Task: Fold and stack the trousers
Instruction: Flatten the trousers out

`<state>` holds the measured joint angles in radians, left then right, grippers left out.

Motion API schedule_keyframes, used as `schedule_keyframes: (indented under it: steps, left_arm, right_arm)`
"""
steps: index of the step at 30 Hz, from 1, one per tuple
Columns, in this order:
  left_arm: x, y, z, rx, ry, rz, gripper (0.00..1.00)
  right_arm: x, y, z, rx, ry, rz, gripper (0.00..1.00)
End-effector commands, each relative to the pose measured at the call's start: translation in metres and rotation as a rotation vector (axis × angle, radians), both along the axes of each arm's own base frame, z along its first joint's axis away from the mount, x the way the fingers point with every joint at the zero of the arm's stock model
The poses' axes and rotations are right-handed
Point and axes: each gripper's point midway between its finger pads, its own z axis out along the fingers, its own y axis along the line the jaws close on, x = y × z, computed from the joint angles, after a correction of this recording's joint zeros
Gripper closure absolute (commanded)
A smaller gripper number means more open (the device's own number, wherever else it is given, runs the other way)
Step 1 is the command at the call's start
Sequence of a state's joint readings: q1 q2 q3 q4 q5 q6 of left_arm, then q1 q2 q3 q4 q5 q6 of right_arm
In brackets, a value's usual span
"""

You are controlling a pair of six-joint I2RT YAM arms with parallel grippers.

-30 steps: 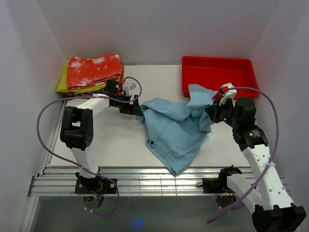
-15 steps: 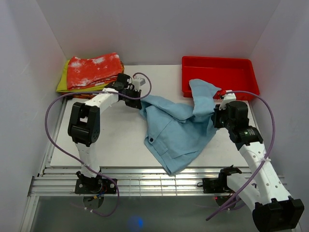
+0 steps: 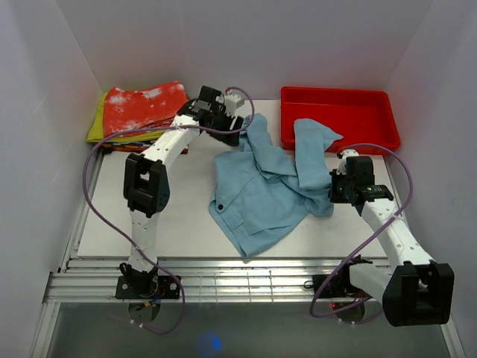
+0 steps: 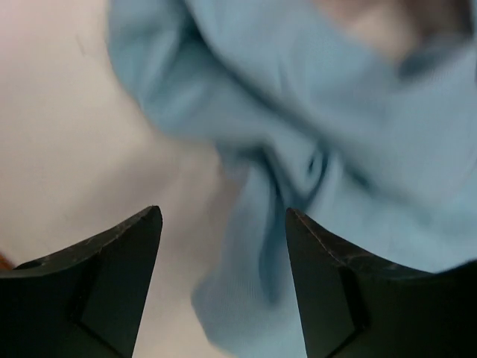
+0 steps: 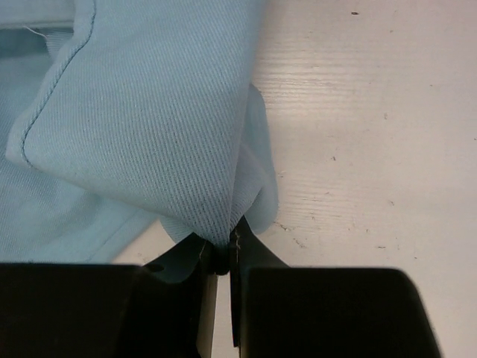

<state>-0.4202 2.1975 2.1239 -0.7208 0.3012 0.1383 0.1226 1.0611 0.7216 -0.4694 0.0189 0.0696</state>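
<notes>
- Position of work: the trousers [image 3: 261,186] lie crumpled across the middle of the worktop [image 3: 179,216], between the two arms. One leg reaches over the near rim of the red tray [image 3: 339,95].
- Right end effector [image 5: 223,261]: closed narrow on a stitched edge of the trousers. The cloth is pinched between the fingertips, low over the worktop at the garment's right side.
- Left end effector [image 4: 222,283]: fingers wide apart, nothing between them. It hangs over bunched cloth at the garment's far left corner, near the folded red-and-white garment [image 3: 141,108].
- Step in hand, as judged: take a second grip and spread the garment flat before any fold.
- Lower the left end effector onto one defined edge or corner, not onto the bunch. The left wrist view is blurred, so which layer lies beneath cannot be told.
- Close only when cloth sits fully between the fingers.
- With both grips set, draw the arms apart evenly until the fabric is taut.
- Lift enough to bring the leg off the tray rim.
- Caution: avoid disturbing the folded stack beside the left arm.
</notes>
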Motion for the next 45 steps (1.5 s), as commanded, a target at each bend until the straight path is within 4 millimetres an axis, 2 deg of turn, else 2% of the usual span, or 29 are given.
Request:
schedule_keyframes:
  steps: [1, 2, 3, 4, 5, 6, 7, 8, 9, 13, 17, 20, 22, 25, 29, 30, 31, 32, 33, 35, 36, 37, 38, 40, 41, 42, 43, 44, 45]
  left_arm:
    - [-0.063, 0.054, 0.029, 0.003, 0.068, 0.021, 0.22]
    - [-0.079, 0.061, 0.026, -0.025, 0.095, 0.005, 0.22]
    - [-0.104, 0.085, -0.009, -0.017, 0.195, 0.015, 0.23]
    - [-0.118, 0.094, -0.012, -0.031, 0.212, 0.003, 0.24]
    - [-0.136, 0.099, -0.005, -0.046, 0.200, -0.026, 0.25]
    - [-0.162, 0.109, -0.032, 0.000, 0.262, -0.064, 0.29]
    - [-0.177, 0.108, -0.031, -0.013, 0.265, -0.104, 0.30]
    - [-0.189, 0.108, -0.039, -0.010, 0.286, -0.128, 0.30]
    - [-0.206, 0.112, -0.059, 0.006, 0.329, -0.147, 0.31]
    - [-0.223, 0.115, -0.092, 0.097, 0.324, -0.191, 0.34]
    - [-0.235, 0.102, -0.095, 0.041, 0.373, -0.225, 0.35]
    - [-0.245, 0.092, -0.107, 0.053, 0.425, -0.223, 0.34]
    - [-0.241, 0.094, -0.121, 0.074, 0.452, -0.180, 0.34]
    - [-0.243, 0.093, -0.137, 0.079, 0.532, -0.145, 0.39]
    - [-0.247, 0.092, -0.144, 0.076, 0.574, -0.125, 0.47]
    - [-0.247, 0.094, -0.146, 0.085, 0.578, -0.116, 0.56]
    - [-0.247, 0.101, -0.149, 0.115, 0.574, -0.105, 0.68]
    - [-0.245, 0.112, -0.150, 0.152, 0.566, -0.083, 0.87]
    - [-0.238, 0.125, -0.149, 0.166, 0.550, -0.061, 0.96]
    - [-0.217, 0.175, -0.140, 0.212, 0.538, 0.009, 1.00]
    - [-0.193, 0.216, -0.130, 0.271, 0.491, 0.045, 1.00]
    - [-0.167, 0.242, -0.114, 0.316, 0.413, 0.064, 1.00]
    - [-0.149, 0.277, -0.109, 0.398, 0.363, 0.082, 1.00]
    - [-0.092, 0.307, -0.084, 0.544, 0.182, 0.108, 1.00]
    - [-0.084, 0.320, -0.086, 0.603, 0.183, 0.143, 1.00]
    - [-0.071, 0.330, -0.078, 0.648, 0.164, 0.194, 0.85]
    - [-0.060, 0.327, -0.057, 0.616, 0.117, 0.220, 0.62]
    - [-0.061, 0.322, -0.041, 0.581, 0.084, 0.240, 0.42]
    - [-0.070, 0.303, -0.021, 0.488, 0.058, 0.201, 0.40]
  right_arm:
    - [0.012, -0.015, 0.011, -0.014, -0.048, -0.023, 0.92]
    - [0.012, -0.018, 0.010, -0.006, -0.047, -0.023, 0.92]
    - [0.010, -0.020, 0.009, -0.003, -0.045, -0.022, 0.92]
    - [0.009, -0.022, 0.008, -0.003, -0.042, -0.023, 0.92]
    - [0.007, -0.023, 0.003, -0.004, -0.033, -0.016, 0.92]
    - [0.006, -0.030, 0.002, -0.009, -0.032, -0.019, 0.92]
    - [0.006, -0.032, 0.002, -0.006, -0.026, -0.024, 0.92]
    - [0.006, -0.032, 0.000, -0.004, -0.020, -0.023, 0.92]
    - [0.006, -0.031, 0.000, 0.001, -0.017, -0.021, 0.92]
    - [0.004, -0.030, -0.009, 0.020, 0.031, -0.028, 0.92]
    - [0.003, -0.027, -0.011, 0.044, 0.065, -0.029, 0.92]
    - [0.005, -0.020, -0.011, 0.082, 0.076, -0.016, 0.92]
    - [0.004, -0.016, -0.012, 0.104, 0.097, -0.020, 0.92]
    - [0.003, -0.013, -0.014, 0.123, 0.126, -0.010, 0.92]
    - [0.003, -0.006, -0.013, 0.150, 0.133, 0.019, 0.92]
    - [0.004, -0.005, -0.012, 0.155, 0.129, 0.027, 0.92]
    - [0.003, -0.005, -0.013, 0.156, 0.135, 0.027, 0.92]
    - [0.004, -0.006, -0.013, 0.149, 0.134, 0.025, 0.92]
    - [0.003, -0.007, -0.014, 0.145, 0.137, 0.024, 0.92]
    - [0.004, -0.007, -0.011, 0.145, 0.132, 0.028, 0.91]
    - [0.004, -0.007, -0.010, 0.130, 0.129, 0.065, 0.81]
    - [0.004, -0.007, -0.010, 0.125, 0.132, 0.076, 0.70]
    - [0.007, -0.008, -0.006, 0.109, 0.117, 0.093, 0.61]
    - [0.023, -0.011, 0.008, 0.071, 0.065, 0.139, 0.30]
    - [0.033, -0.013, 0.016, 0.056, 0.038, 0.148, 0.22]
    - [0.044, -0.013, 0.027, 0.050, -0.001, 0.161, 0.16]
    - [0.063, -0.011, 0.042, 0.054, -0.062, 0.175, 0.12]
    - [0.075, -0.008, 0.046, 0.069, -0.083, 0.186, 0.11]
    - [0.096, -0.005, 0.055, 0.080, -0.132, 0.200, 0.09]
